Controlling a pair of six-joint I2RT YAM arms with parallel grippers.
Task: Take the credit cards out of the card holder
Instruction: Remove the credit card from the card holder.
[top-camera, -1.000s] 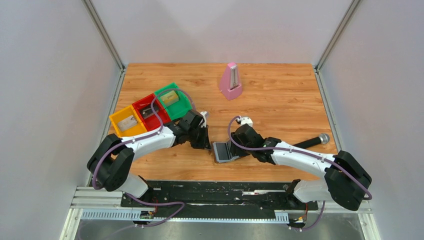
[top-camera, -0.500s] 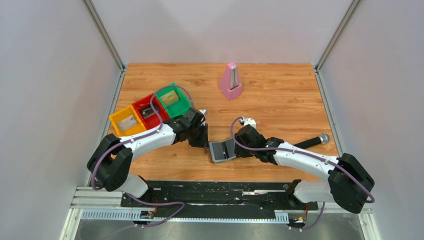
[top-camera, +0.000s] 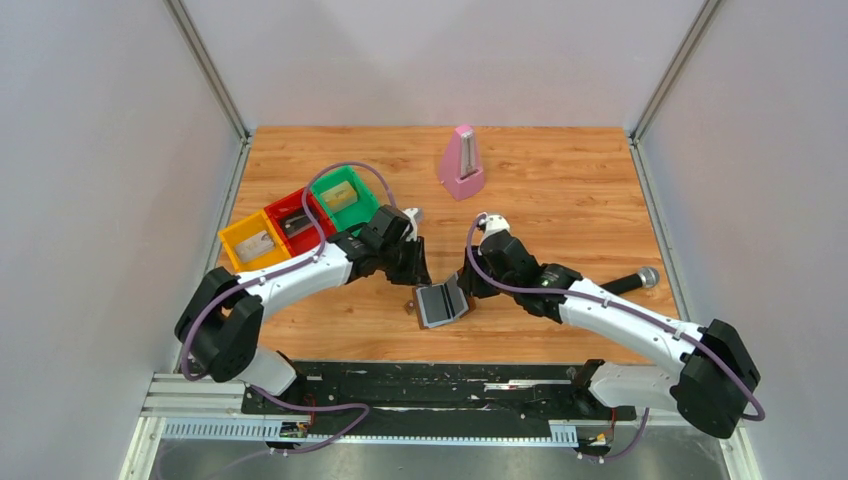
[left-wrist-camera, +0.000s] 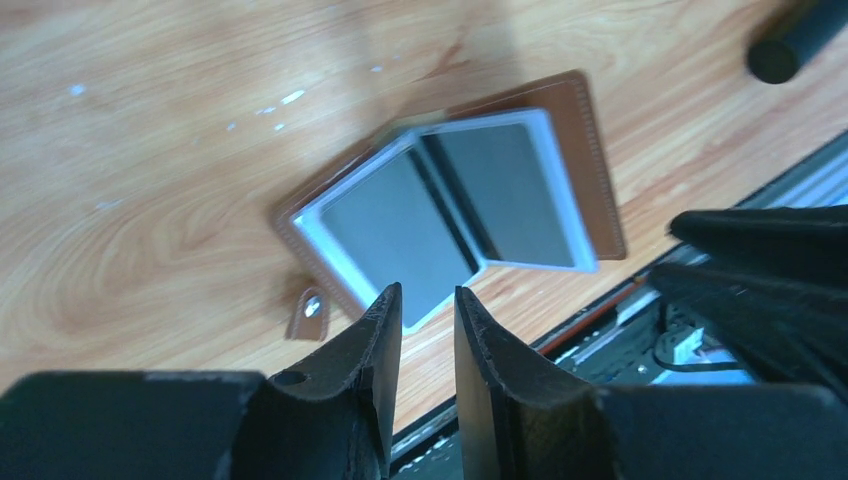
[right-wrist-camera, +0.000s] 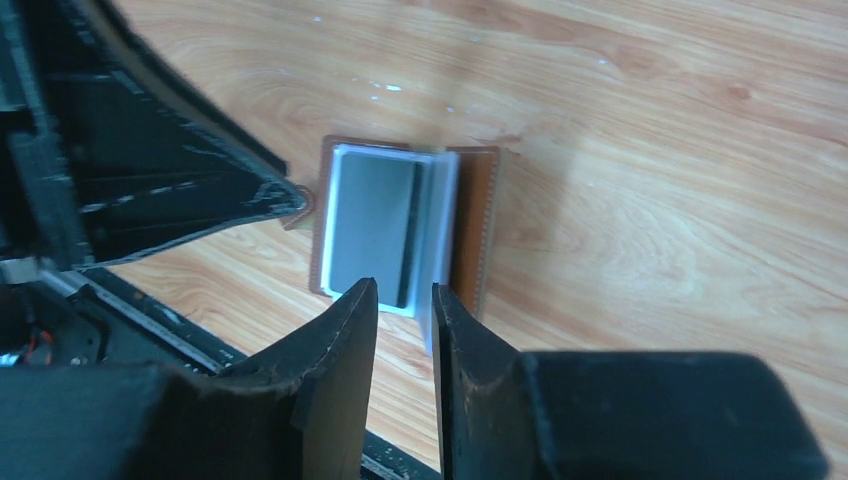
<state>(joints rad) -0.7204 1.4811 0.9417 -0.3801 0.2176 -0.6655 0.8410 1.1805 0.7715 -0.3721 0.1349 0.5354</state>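
The card holder (top-camera: 438, 305) lies open on the wood between my two grippers, grey-blue inside with a brown rim (left-wrist-camera: 590, 150). Its clasp tab (left-wrist-camera: 310, 315) sticks out beside it. One leaf (right-wrist-camera: 443, 215) stands half raised. My left gripper (top-camera: 418, 272) hovers just left of the holder, and in the left wrist view this gripper (left-wrist-camera: 428, 300) is open with a narrow, empty gap. My right gripper (right-wrist-camera: 405, 295) is open and narrow, above the raised leaf's edge. Credit cards lie in the yellow (top-camera: 255, 243), red (top-camera: 296, 223) and green (top-camera: 342, 195) trays. I cannot tell whether the holder has a card in it.
A pink metronome (top-camera: 462, 163) stands at the back centre. A black microphone (top-camera: 625, 283) lies to the right, behind my right arm. The three trays sit in a row at the left. The table's near edge and black rail (top-camera: 430, 375) are close to the holder.
My left gripper has opened from shut and pulled back off the holder. My right gripper has risen higher above the holder and narrowed. The holder shifted slightly left.
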